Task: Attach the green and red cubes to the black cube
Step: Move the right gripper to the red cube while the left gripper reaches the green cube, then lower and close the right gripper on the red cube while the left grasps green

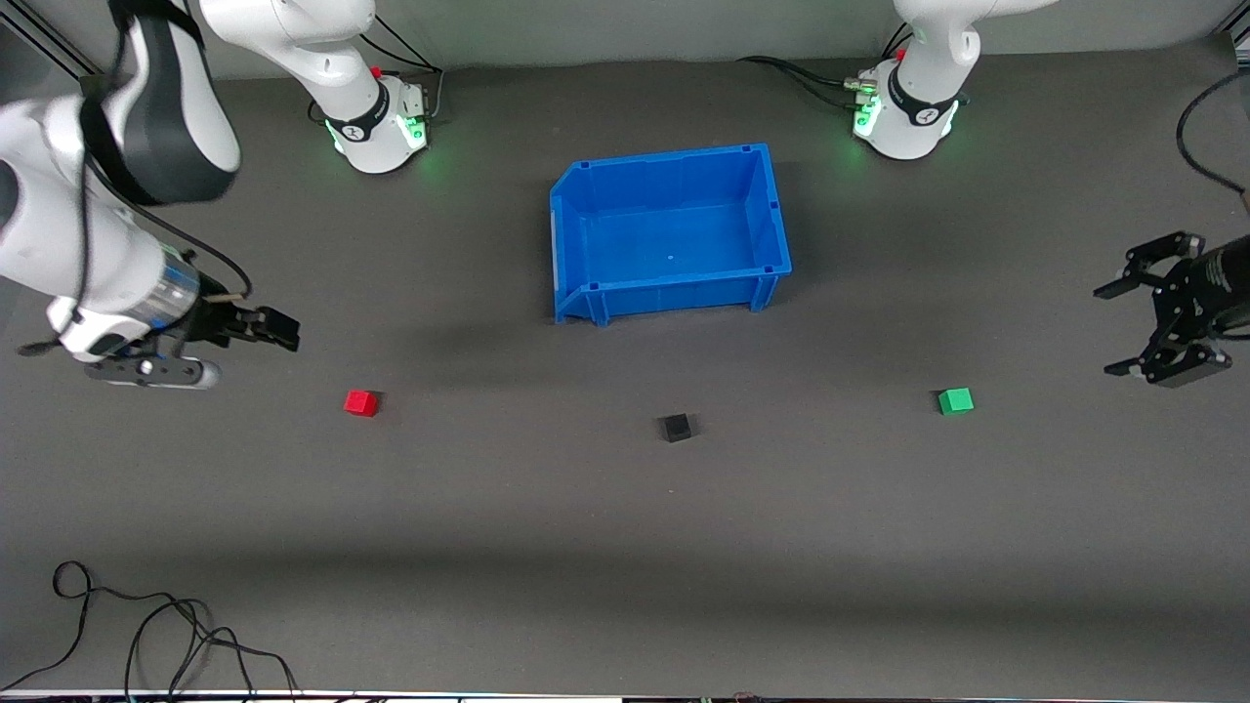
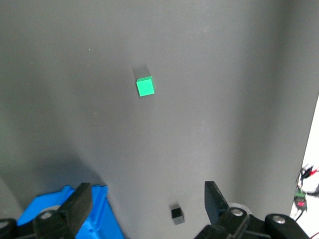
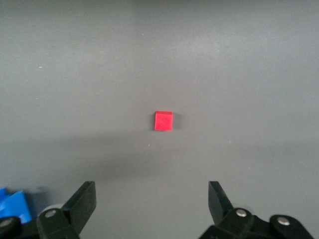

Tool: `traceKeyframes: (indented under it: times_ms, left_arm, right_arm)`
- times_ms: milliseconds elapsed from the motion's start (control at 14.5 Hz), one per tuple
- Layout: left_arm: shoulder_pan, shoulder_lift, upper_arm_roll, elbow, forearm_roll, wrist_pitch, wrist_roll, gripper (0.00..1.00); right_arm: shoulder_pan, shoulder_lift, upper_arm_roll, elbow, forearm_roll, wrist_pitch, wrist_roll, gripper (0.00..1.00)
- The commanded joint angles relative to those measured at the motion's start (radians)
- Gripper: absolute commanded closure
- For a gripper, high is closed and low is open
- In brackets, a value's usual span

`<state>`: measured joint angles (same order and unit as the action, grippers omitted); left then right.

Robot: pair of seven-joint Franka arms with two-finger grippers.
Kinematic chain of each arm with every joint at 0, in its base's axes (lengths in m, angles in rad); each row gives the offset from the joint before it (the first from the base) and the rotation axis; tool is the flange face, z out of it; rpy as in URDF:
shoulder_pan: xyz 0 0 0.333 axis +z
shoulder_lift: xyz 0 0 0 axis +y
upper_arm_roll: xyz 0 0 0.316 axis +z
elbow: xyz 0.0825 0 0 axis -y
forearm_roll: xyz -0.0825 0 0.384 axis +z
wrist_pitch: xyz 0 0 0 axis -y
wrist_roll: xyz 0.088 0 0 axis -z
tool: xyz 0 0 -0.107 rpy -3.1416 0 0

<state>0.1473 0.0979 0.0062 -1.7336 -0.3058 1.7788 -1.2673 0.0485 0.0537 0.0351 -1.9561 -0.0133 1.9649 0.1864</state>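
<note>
Grey mat [image 1: 625, 547] held all three cubes in a rough row, well apart: red cube [image 1: 360, 402] toward the right arm's end, black cube [image 1: 676, 427] in the middle and slightly nearer the front cam, green cube [image 1: 956, 400] toward the left arm's end. Blue bin [image 1: 771, 210] sat empty, farther from the cam than the black cube.

Right gripper [image 1: 244, 337] hung up off the mat beside the red cube, jaws wide, nothing held. Left gripper [image 1: 1147, 322] hung near the mat's edge by the green cube, also wide and empty. Nothing attached yet.

Judged step: approach and pick. Best to centre each cube between the fingers, square to its faces, before closing, then bring it flush vs. the black cube w/o knocking it.

Right wrist view showed the red cube [image 3: 163, 121] lined up between its fingers [image 3: 79, 204]. Left wrist view showed the green cube [image 2: 145, 86], black cube [image 2: 177, 214] and bin corner [image 2: 99, 219] together.
</note>
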Motion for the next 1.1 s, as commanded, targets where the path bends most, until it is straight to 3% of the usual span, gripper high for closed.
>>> traceKeyframes:
  times_ms: [0,413,757,1032]
  left_arm:
    - [0.026,-0.001,-0.008,-0.133,-0.061,0.132,-0.026,0.00]
    - [0.025,0.146,-0.009,-0.236,-0.107,0.356,-0.001,0.00]
    - [0.026,0.184,-0.008,-0.395,-0.312,0.571,0.236,0.00]
    - [0.017,0.238,-0.009,-0.469,-0.453,0.712,0.389,0.00]
  right_arm:
    - [-0.003,0.014,-0.009,-0.110,-0.020,0.142,0.013,0.00]
    - [-0.003,0.196,-0.046,-0.139,-0.007,0.353,0.018,0.00]
    - [0.010,0.337,-0.047,-0.138,0.027,0.491,0.106,0.00]
    - [0.010,0.405,-0.046,-0.138,0.029,0.566,0.120,0.01]
